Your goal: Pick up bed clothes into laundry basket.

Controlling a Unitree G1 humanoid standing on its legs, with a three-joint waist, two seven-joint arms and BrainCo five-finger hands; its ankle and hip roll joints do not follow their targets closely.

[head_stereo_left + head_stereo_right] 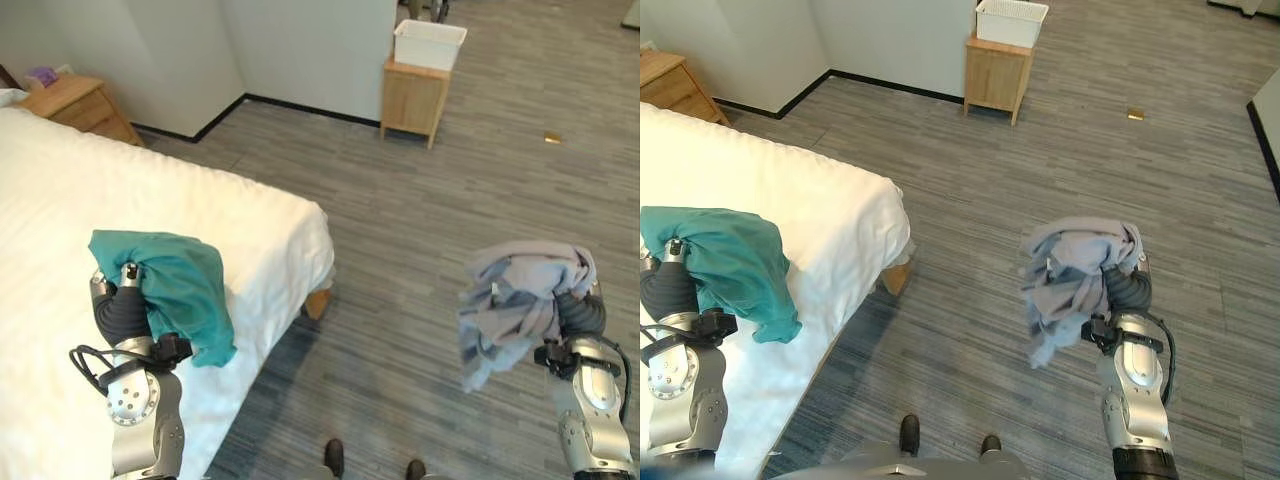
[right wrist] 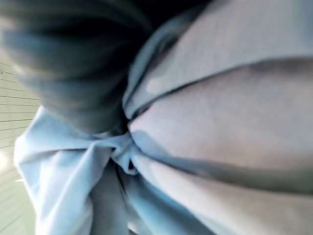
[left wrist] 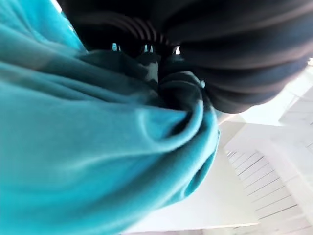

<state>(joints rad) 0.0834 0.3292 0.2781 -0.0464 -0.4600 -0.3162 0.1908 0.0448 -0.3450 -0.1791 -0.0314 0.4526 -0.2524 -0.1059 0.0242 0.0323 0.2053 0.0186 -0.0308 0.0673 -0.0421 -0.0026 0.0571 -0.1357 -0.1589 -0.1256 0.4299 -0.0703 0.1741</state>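
Teal cloth [image 1: 180, 285] in left hand [image 1: 122, 300], grey cloth [image 1: 520, 300] in right hand [image 1: 580, 312]

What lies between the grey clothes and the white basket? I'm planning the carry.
Bare grey floor in both eye views, between grey clothes and white basket.

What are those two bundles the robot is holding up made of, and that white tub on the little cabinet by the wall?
The teal garment looks like soft matte knit, cotton or fleece perhaps: it drapes in thick, rounded folds. The grey-blue garment seems thinner woven cloth, crumpling into sharper creases. The white basket looks like rigid, smooth plastic with straight walls. The stand under it appears to be light wood.
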